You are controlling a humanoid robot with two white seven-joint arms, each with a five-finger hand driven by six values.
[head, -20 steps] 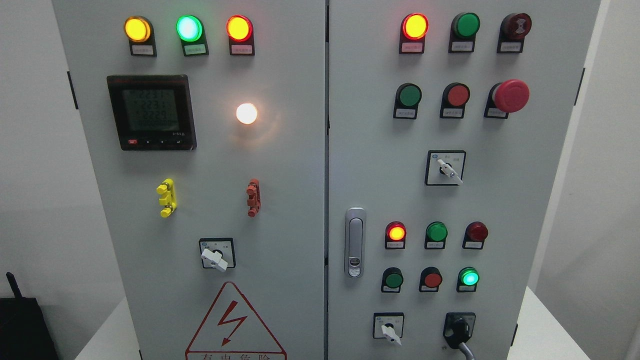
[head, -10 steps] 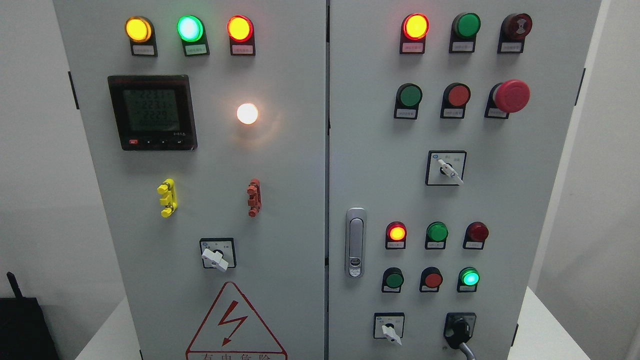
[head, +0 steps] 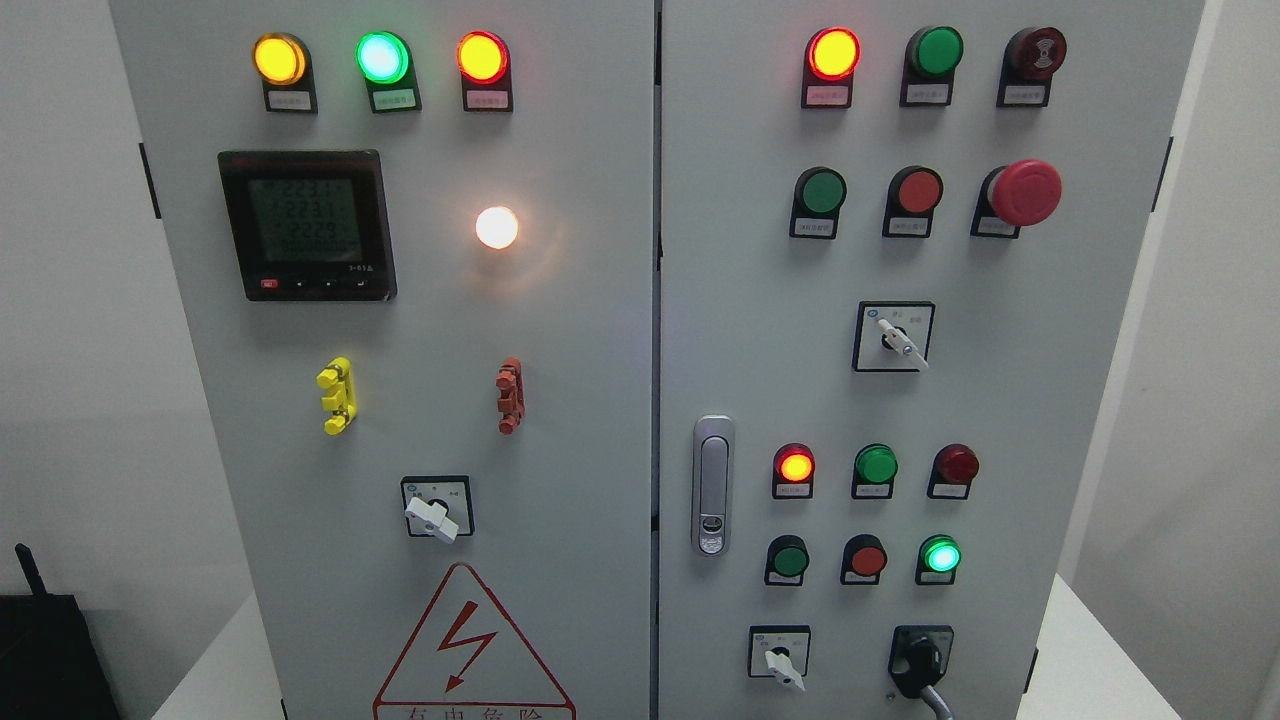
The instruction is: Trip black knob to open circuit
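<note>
Nothing has moved; no robot hand is seen, and the black rotary knob (head: pixel 918 664) is left untouched, low on the grey cabinet door (head: pixel 780 370).

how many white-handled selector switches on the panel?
3. One on the left door above the warning triangle, one mid right door, one at the right door's bottom, left of the black knob.

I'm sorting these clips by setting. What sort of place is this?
Probably an electrical test or training room: a grey control cabinet with lit indicator lamps, a digital power meter, a black knob and a high-voltage warning triangle.
</note>
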